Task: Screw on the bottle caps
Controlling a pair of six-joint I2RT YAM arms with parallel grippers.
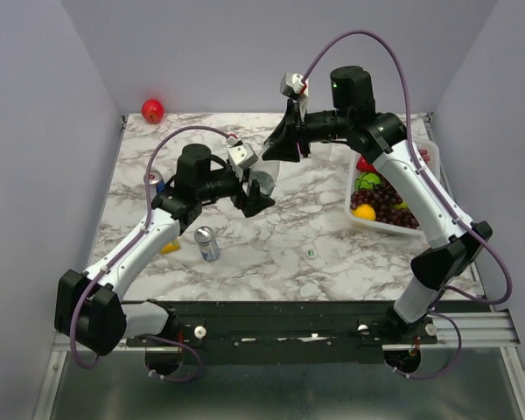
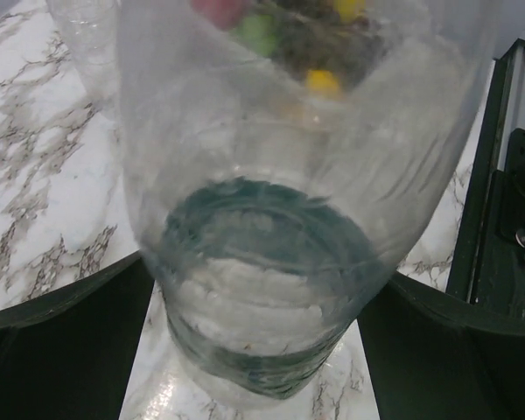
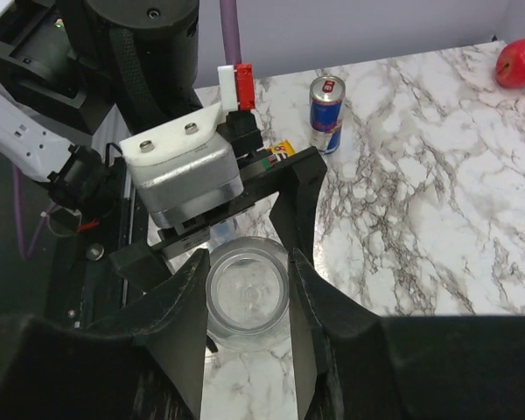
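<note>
A clear bottle with a dark green label band (image 2: 262, 262) stands upright between my left gripper's fingers, which are open around its lower body. In the top view the bottle (image 1: 264, 182) is at my left gripper (image 1: 255, 194), mid-table. My right gripper (image 3: 248, 302) reaches in nearly level from the right. Its fingers (image 3: 179, 324) touch both sides of the bottle's open top (image 3: 248, 296), which has no cap on it. In the top view my right gripper (image 1: 280, 153) is just above the bottle. A tiny white cap with a green mark (image 1: 311, 252) lies on the marble in front. The other cap does not show, and the plain bottle shows behind, partly hidden.
A silver-blue can (image 1: 207, 243) stands near my left forearm and another (image 1: 157, 181) behind it, also in the right wrist view (image 3: 326, 114). A red apple (image 1: 152, 110) lies at the back left. A white tray (image 1: 357, 217) of fruit is on the right.
</note>
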